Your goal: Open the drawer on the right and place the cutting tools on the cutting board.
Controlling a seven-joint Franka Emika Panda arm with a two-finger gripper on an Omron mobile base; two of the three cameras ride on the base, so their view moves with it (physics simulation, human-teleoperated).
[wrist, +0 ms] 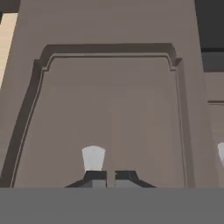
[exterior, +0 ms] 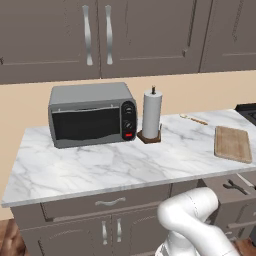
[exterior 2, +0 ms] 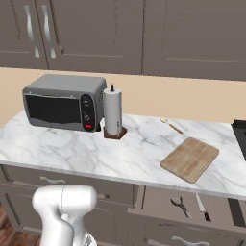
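Items for handling, located from the cutting board (exterior 2: 190, 159), a flat, stiff light-brown wooden slab lying on the marble worktop (exterior 2: 96, 153) well apart from the toaster oven (exterior 2: 63, 102) and the paper-towel roll (exterior 2: 113, 111). Directly below the board's front edge, under the worktop lip, the drawer (exterior 2: 192, 207) stands pulled out, with both cutting tools lying flat on its floor. Knife (exterior 2: 201, 205): slim, black handle, silvery blade, lying lengthwise front to back; likely light, rigid and smooth, the blade too thin and slick to pinch, so the handle looks the sound place to take hold, across its width. Scissors-like piece (exterior 2: 179, 205): dark, forked, just beside the knife and apart from it; probably light and stiff, liable to pivot if taken by one leg, so a grip near the joint where the legs meet seems best. Both lie low in a shallow tray, so a steep approach from above appears needed. A wooden spoon lies behind the board, not part of the lot. Tool (wrist: 110, 177): tips drawn together, nothing between them, facing a drawer front.
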